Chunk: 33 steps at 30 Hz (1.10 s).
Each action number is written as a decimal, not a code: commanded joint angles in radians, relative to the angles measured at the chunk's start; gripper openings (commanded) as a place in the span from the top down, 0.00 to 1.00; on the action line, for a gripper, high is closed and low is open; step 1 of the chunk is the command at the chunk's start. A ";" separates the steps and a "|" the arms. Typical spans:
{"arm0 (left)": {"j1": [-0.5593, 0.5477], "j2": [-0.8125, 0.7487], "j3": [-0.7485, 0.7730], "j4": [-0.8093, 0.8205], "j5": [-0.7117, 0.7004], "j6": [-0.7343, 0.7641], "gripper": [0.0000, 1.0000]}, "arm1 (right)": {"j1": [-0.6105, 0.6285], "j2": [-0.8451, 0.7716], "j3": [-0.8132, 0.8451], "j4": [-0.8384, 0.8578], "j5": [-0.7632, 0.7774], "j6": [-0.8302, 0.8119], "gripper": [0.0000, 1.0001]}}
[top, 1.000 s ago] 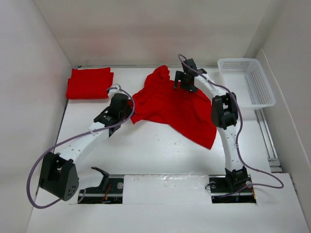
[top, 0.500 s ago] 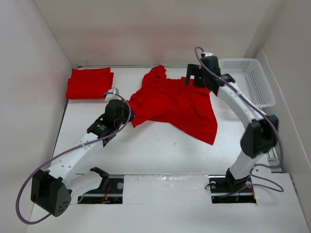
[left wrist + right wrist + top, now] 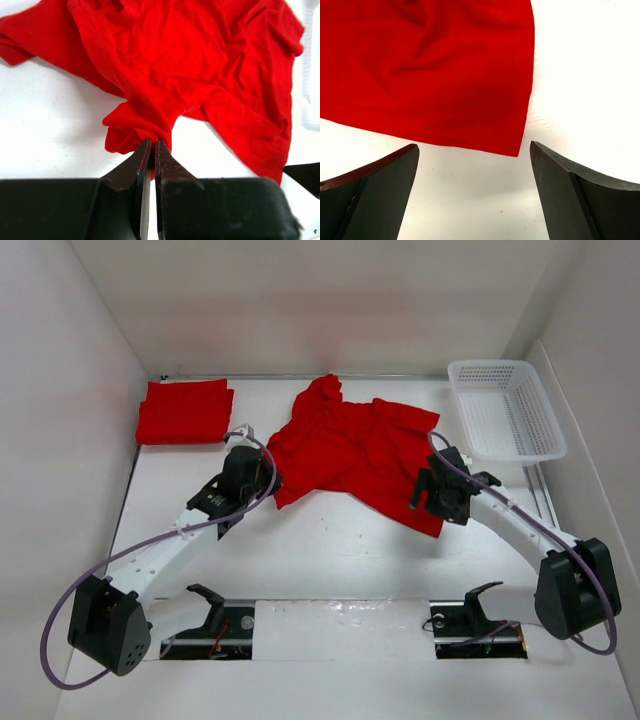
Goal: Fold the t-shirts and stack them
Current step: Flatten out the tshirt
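A crumpled red t-shirt (image 3: 350, 450) lies spread on the white table; it also shows in the left wrist view (image 3: 200, 75) and the right wrist view (image 3: 430, 70). My left gripper (image 3: 262, 480) is shut on a bunched fold at the shirt's near-left edge, the cloth pinched between the fingertips (image 3: 152, 147). My right gripper (image 3: 428, 492) is open and empty, hovering just above the shirt's near-right corner (image 3: 517, 147), its gap (image 3: 474, 150) straddling the hem. A folded red t-shirt (image 3: 184, 411) lies at the far left.
A white plastic basket (image 3: 505, 408) stands at the far right. White walls close the table on the left, back and right. Bare table (image 3: 330, 550) lies between the shirt and the arm bases.
My right gripper let go of the shirt's far edge and swung back and down to its near-right corner. The shirt settled flatter. My left gripper stayed shut on the near-left fold.
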 commanded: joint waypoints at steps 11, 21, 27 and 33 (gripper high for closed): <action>-0.001 0.022 -0.004 0.002 0.014 0.004 1.00 | -0.044 0.055 -0.079 0.064 -0.037 0.107 0.04; -0.001 0.022 -0.004 0.002 0.014 -0.005 1.00 | -0.095 0.118 -0.092 0.129 -0.080 0.089 0.13; -0.001 0.022 0.019 -0.019 -0.014 -0.005 1.00 | -0.084 0.141 -0.083 0.120 -0.102 0.070 0.45; -0.001 0.022 0.029 -0.029 -0.025 0.004 1.00 | -0.064 0.150 -0.073 0.120 -0.102 0.070 0.97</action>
